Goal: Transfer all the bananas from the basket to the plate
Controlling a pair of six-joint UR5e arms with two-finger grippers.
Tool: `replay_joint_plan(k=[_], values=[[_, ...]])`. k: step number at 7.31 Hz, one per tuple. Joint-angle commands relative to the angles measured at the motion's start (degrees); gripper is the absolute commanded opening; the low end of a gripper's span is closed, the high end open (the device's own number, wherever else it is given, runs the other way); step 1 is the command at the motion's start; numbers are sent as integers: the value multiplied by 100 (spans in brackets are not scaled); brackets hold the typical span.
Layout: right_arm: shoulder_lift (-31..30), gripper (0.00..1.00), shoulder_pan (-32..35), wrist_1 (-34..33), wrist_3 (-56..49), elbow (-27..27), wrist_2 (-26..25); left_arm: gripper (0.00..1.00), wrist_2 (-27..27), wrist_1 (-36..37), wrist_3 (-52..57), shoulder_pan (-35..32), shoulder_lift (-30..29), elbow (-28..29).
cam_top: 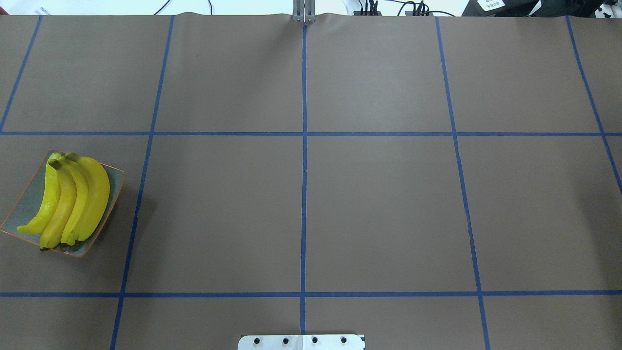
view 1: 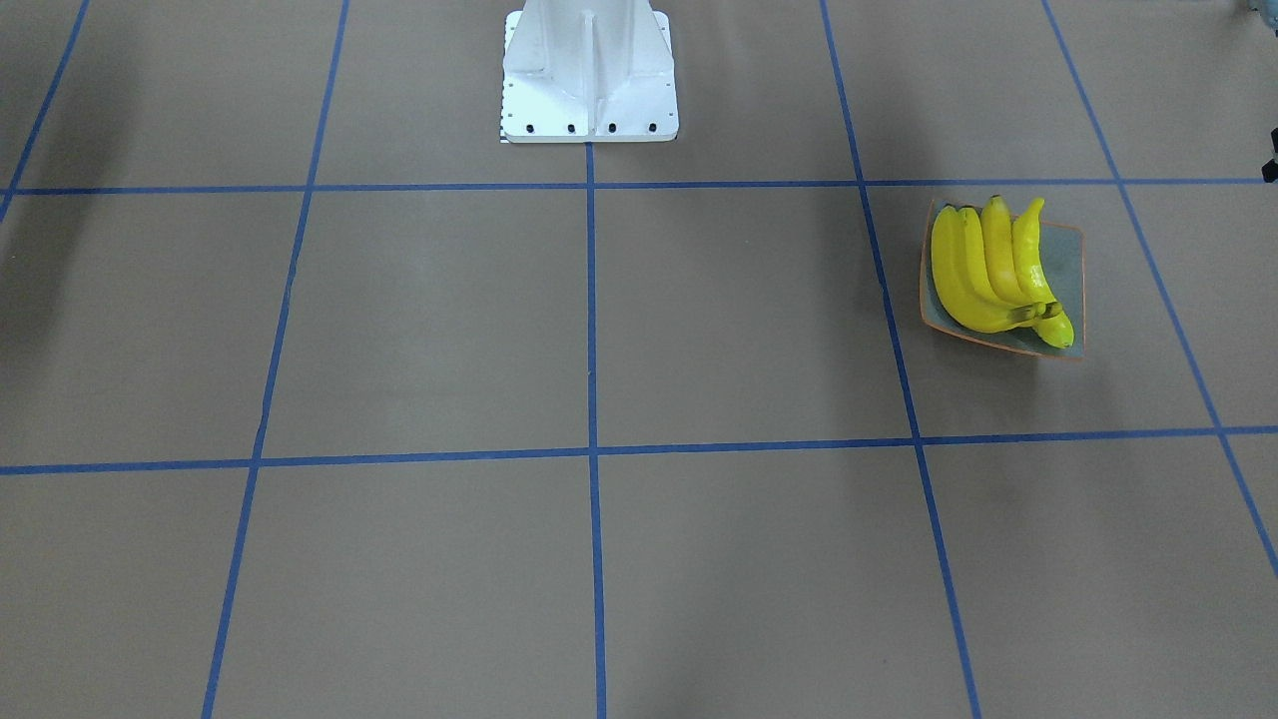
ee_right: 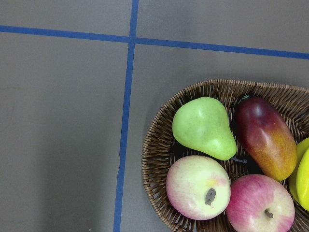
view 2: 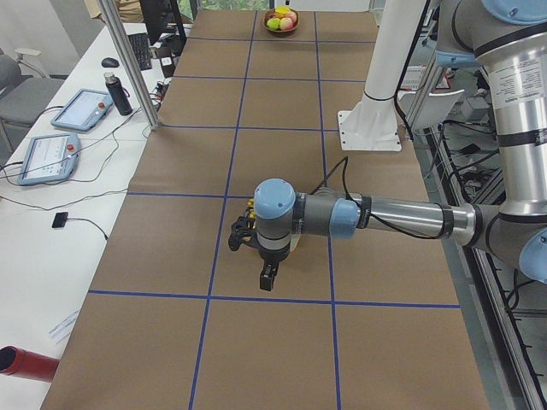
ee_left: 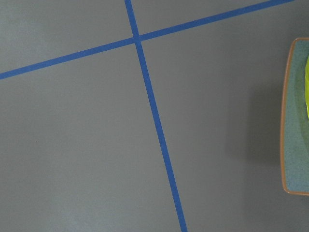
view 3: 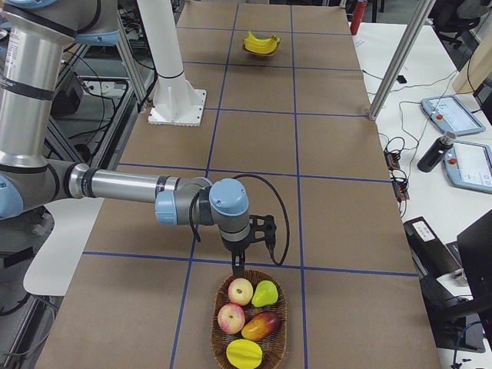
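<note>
Several glossy, bright yellow bananas (cam_top: 73,199) with dark brown stem tips are laid side by side on the square grey-blue, orange-rimmed plate (cam_top: 29,204), at the left end of the counter (cam_top: 379,209). The left hand (view 2: 267,278) is held close by the plate, the right hand (view 3: 240,265) just beside a wicker basket (ee_right: 157,140) of apples (ee_right: 198,186), a pear (ee_right: 203,126) and a mango (ee_right: 265,137). Whether either hand is apart or together cannot be told.

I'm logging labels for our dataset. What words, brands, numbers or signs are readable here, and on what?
No text is readable anywhere.
Too small: print on the sticker on the left arm's tube.
Blurred: the white tag beyond the table's far edge.
Too small: the teach pendant screens.
</note>
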Motion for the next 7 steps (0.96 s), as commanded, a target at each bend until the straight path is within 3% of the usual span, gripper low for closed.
replay_joint_plan(k=[1,7], values=[[-36,100,13,19,-29,89,-33,100,0,0,0,0,1,-15],[-115,100,127,309,-21,195,-7,100,-35,0,0,0,53,-15]])
